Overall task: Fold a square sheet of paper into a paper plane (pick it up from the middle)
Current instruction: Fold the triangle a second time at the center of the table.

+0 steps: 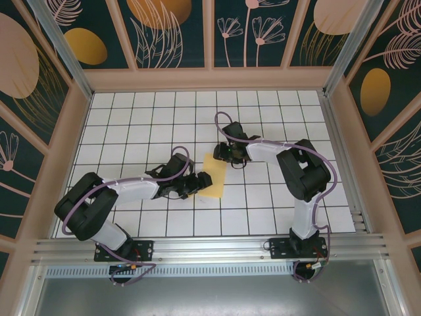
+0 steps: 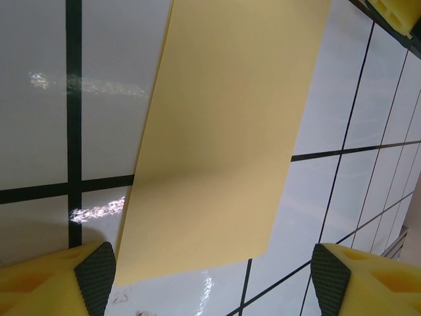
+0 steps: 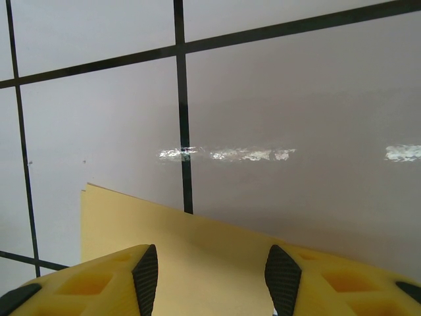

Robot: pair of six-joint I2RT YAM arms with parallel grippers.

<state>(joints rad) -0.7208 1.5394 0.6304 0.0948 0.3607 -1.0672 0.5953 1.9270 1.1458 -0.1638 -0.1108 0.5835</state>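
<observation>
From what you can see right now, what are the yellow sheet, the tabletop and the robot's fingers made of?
Yellow sheet: thin matte paper; a soft bend shadow crosses it.
Tabletop: glossy white tiles or laminate with black lines; bright glare streaks show on it.
Fingers: yellow plastic, seemingly, with dark dimpled pads, perhaps rubber.

Top camera looks down from the near edge over the whole surface (image 1: 131, 112); both close wrist cameras share the paper sheet (image 1: 214, 175).
</observation>
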